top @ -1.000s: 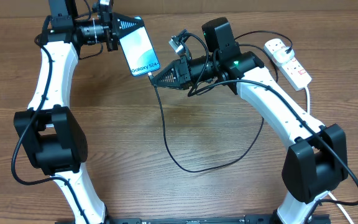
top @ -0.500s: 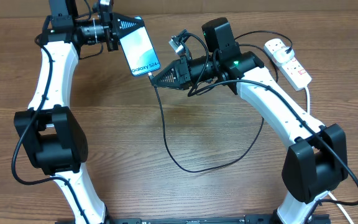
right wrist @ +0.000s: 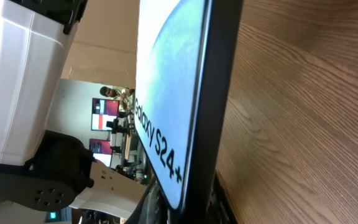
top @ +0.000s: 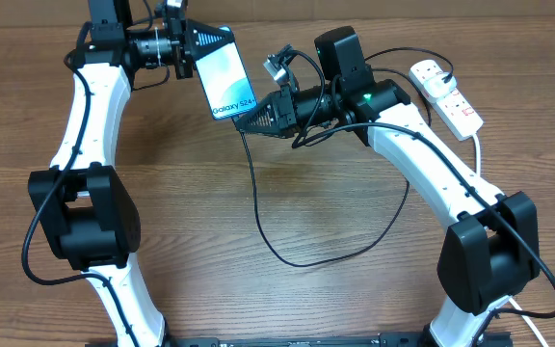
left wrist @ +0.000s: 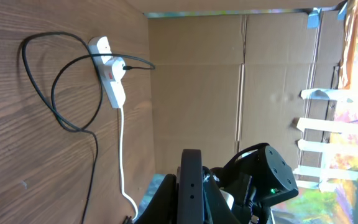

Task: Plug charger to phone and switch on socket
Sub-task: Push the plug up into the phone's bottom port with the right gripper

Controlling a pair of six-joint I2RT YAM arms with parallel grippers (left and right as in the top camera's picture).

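Note:
The phone has a light blue screen with "Galaxy S24+" at its lower end. My left gripper is shut on its upper end and holds it off the table, tilted; the left wrist view shows its black edge between the fingers. My right gripper is shut on the connector end of the charger, whose black cable hangs from it. The phone's lower end meets the right gripper's tips. In the right wrist view the phone fills the middle of the frame and hides the connector. The socket lies at the far right.
The black cable loops over the middle of the wooden table and runs back to the socket's white plug. A white cord trails from the socket. A cardboard wall stands behind the table.
My left gripper has carried the phone to the right, bringing its lower end against the right gripper's tips. The right arm and the cable have stayed in place.

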